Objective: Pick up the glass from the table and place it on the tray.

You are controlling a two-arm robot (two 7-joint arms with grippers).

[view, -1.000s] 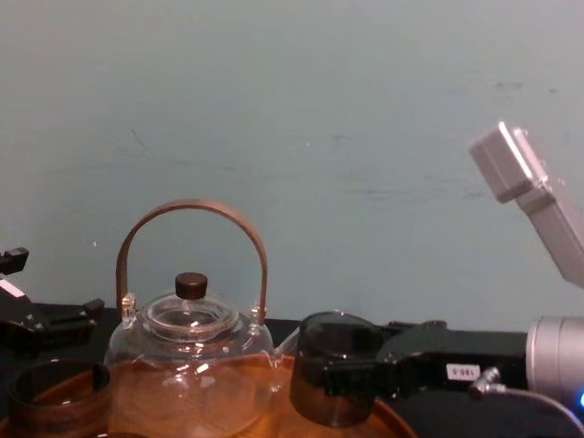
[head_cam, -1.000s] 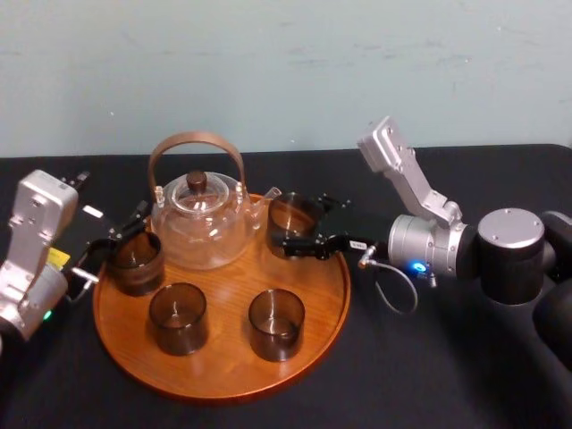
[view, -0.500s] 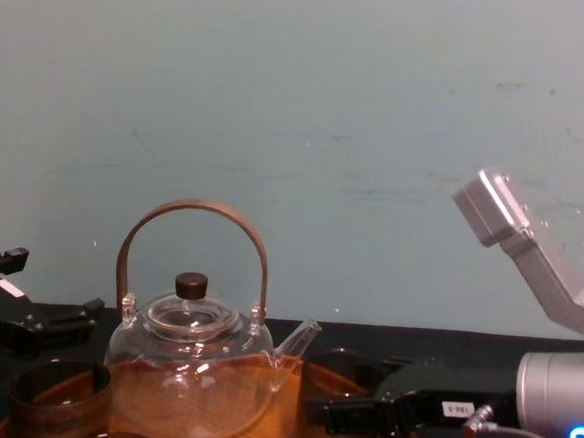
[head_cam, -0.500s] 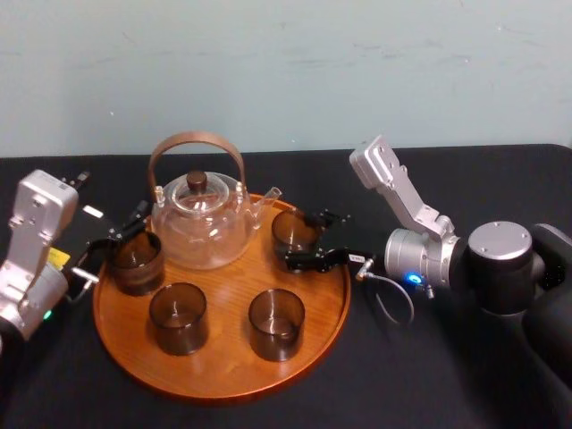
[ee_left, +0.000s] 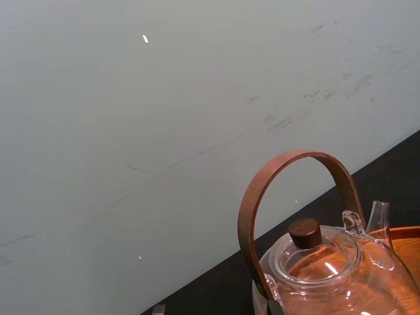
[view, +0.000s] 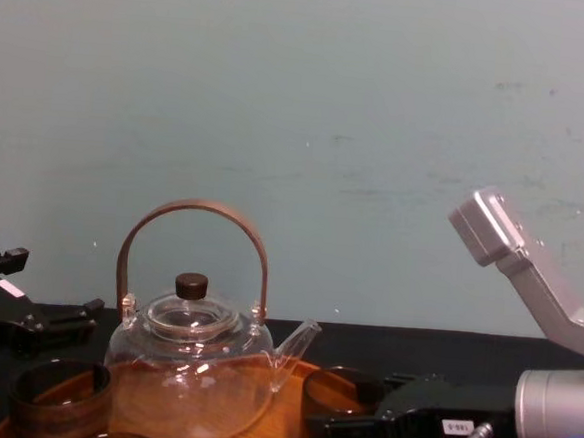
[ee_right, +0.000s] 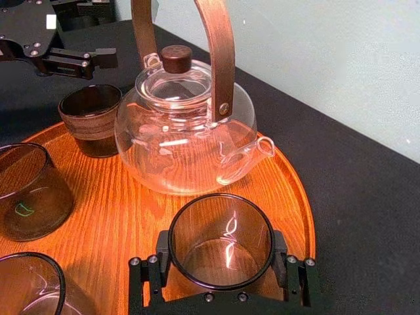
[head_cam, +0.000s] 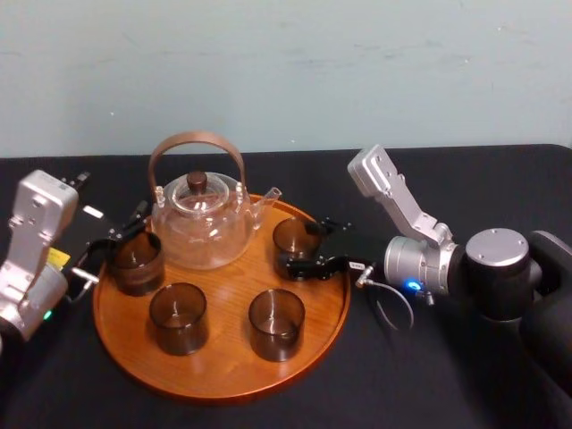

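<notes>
The glass [head_cam: 295,238], a small smoky tumbler, stands upright on the round wooden tray [head_cam: 223,359] at its right side, just beyond the teapot's spout. My right gripper [head_cam: 302,246] reaches in from the right and is shut on it, one finger on each side. The right wrist view looks down into the glass [ee_right: 220,240], with a black finger [ee_right: 152,266] against its wall and the tray [ee_right: 125,200] underneath. In the chest view the glass [view: 345,391] sits low at the tray's [view: 285,411] right end. My left gripper [head_cam: 114,241] is open at the tray's left edge.
A clear glass teapot [head_cam: 198,219] with an arched wooden handle stands at the back of the tray. Three more smoky glasses are on the tray: left [head_cam: 136,261], front left [head_cam: 178,317], front right [head_cam: 276,323]. Black cloth covers the table [head_cam: 429,375].
My right gripper has come down with the glass, from held above the tray to resting on it. The left arm has not moved.
</notes>
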